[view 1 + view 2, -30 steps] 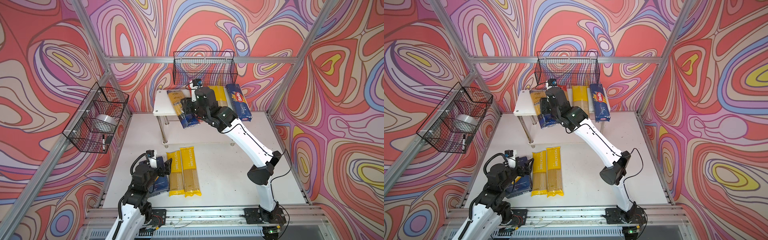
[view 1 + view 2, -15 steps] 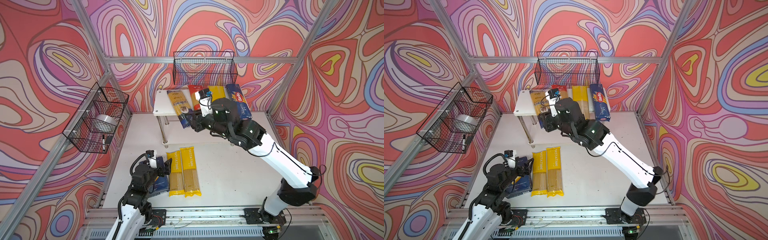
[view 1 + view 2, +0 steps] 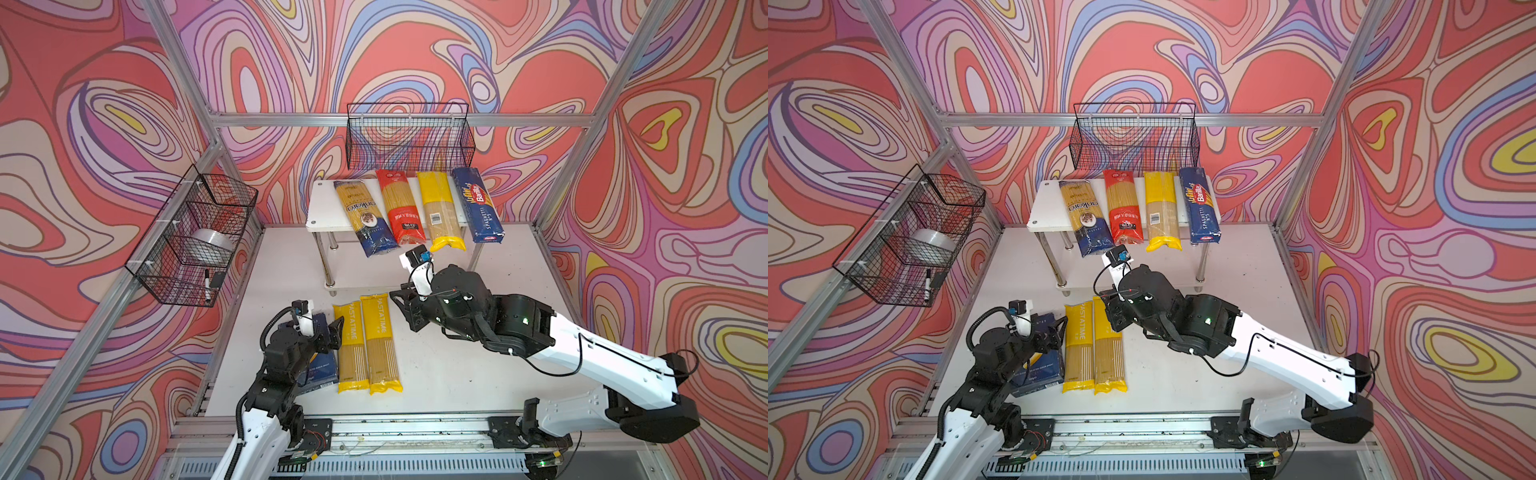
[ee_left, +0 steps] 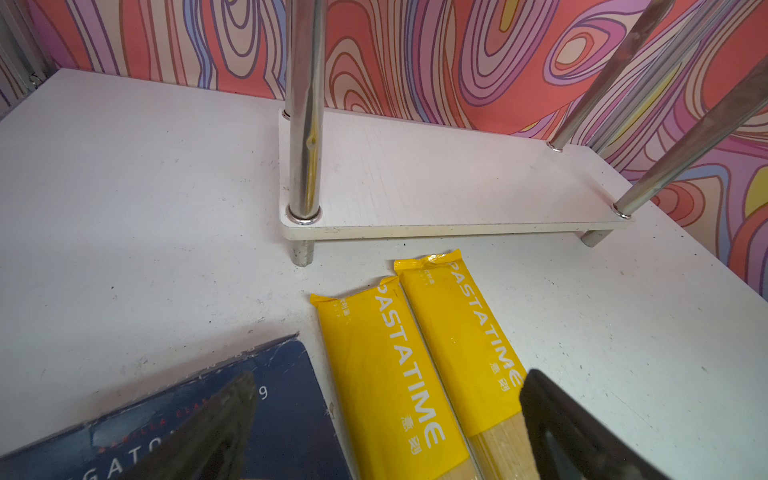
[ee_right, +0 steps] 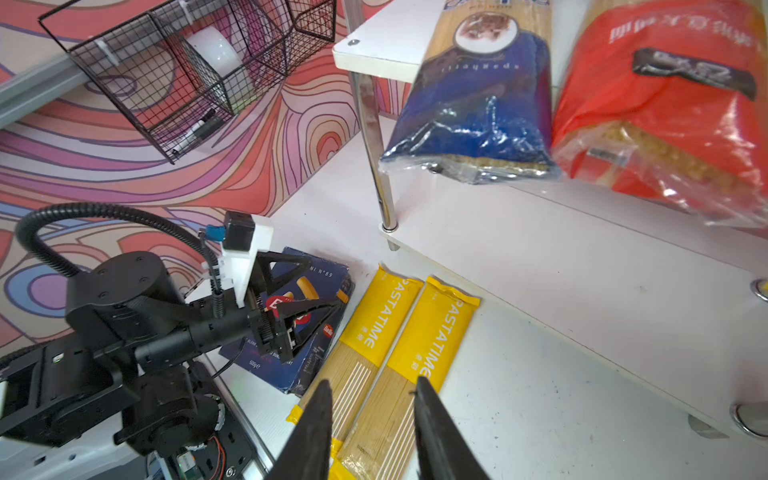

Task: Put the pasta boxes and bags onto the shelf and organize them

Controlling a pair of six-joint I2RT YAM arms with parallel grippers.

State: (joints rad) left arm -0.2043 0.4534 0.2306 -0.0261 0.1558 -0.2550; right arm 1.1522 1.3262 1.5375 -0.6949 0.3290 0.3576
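The white shelf (image 3: pixel 322 208) carries on its top board a gold-and-navy bag (image 3: pixel 363 216), a red bag (image 3: pixel 400 208), a yellow bag (image 3: pixel 440 208) and the long Barilla box (image 3: pixel 478 203). Its lower board (image 4: pixel 415 183) is bare. On the table lie two yellow PASTATIME bags (image 3: pixel 351 345) (image 3: pixel 380 340) side by side, and the wide blue box (image 3: pixel 320 365) to their left. My left gripper (image 4: pixel 386 415) hangs open above the box and bags. Beside the bags' far ends, my right gripper (image 5: pixel 372 382) holds nothing, its jaws a narrow gap apart.
A black wire basket (image 3: pixel 409 137) hangs on the back wall just above the shelf. Another basket (image 3: pixel 195 232) on the left wall holds a tape roll (image 3: pixel 210 245) and a marker (image 3: pixel 206 284). Chrome legs (image 4: pixel 305 124) stand at the shelf's corners.
My right arm pulled back from the shelf top, leaving the gold-and-navy bag there, and dropped toward the table bags with its jaws narrowing. The left arm stayed put.
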